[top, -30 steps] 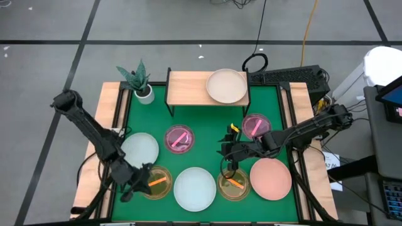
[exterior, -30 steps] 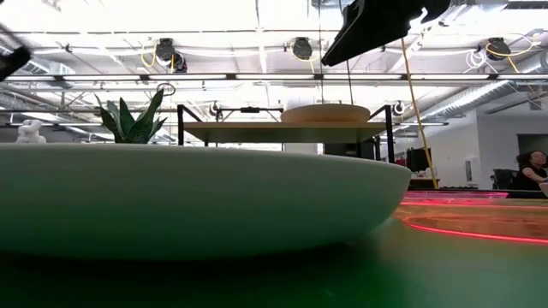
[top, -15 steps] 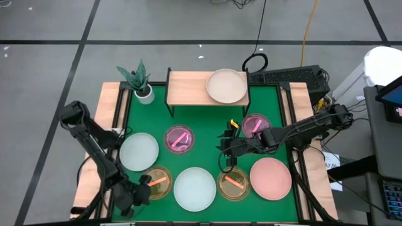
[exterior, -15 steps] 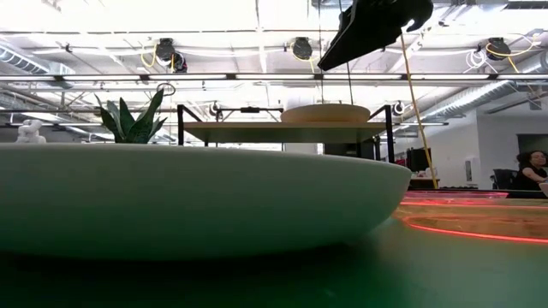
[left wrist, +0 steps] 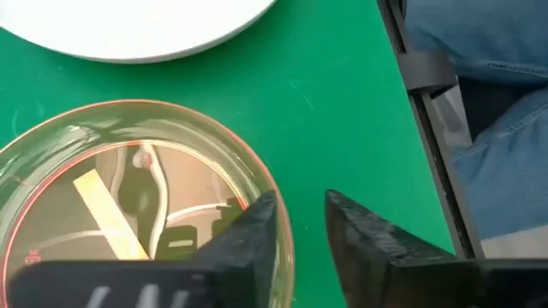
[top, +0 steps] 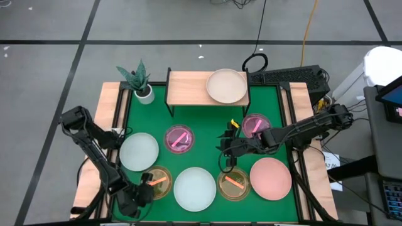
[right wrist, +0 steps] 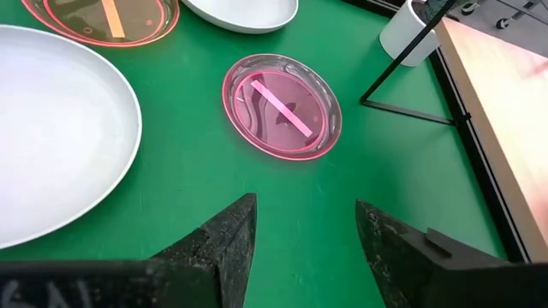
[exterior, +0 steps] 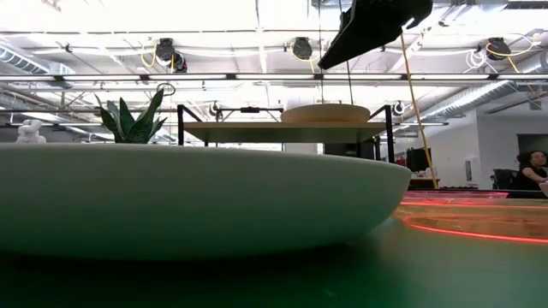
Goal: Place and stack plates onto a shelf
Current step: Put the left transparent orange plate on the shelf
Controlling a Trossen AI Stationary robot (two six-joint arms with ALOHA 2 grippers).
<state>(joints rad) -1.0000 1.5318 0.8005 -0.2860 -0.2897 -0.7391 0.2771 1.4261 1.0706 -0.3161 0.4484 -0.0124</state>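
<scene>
My left gripper (top: pixel 144 185) is low at the near-left edge of an amber translucent plate (top: pixel 158 182). In the left wrist view its narrowly open fingers (left wrist: pixel 300 227) stand on either side of that plate's rim (left wrist: pixel 284 235), one over the inside, one outside. I cannot tell whether they touch it. My right gripper (top: pixel 225 150) hovers open and empty above the mat; its wrist view (right wrist: pixel 304 214) looks toward a pink translucent plate (right wrist: pixel 282 107). A cream plate (top: pixel 227 86) rests on the right part of the wooden shelf (top: pixel 188 88).
On the green mat lie a pale plate (top: pixel 139 151), a white plate (top: pixel 195 189), a salmon plate (top: pixel 271 178), a second amber plate (top: pixel 233 184) and two pink translucent plates (top: pixel 179 139) (top: pixel 255 124). A potted plant (top: pixel 139 81) stands left of the shelf. A person's legs (left wrist: pixel 488 111) are beyond the table's edge.
My left gripper has drawn back toward the table's near edge and settled at the amber plate's rim; the plate has stayed in place. My right gripper has shifted slightly toward the far edge.
</scene>
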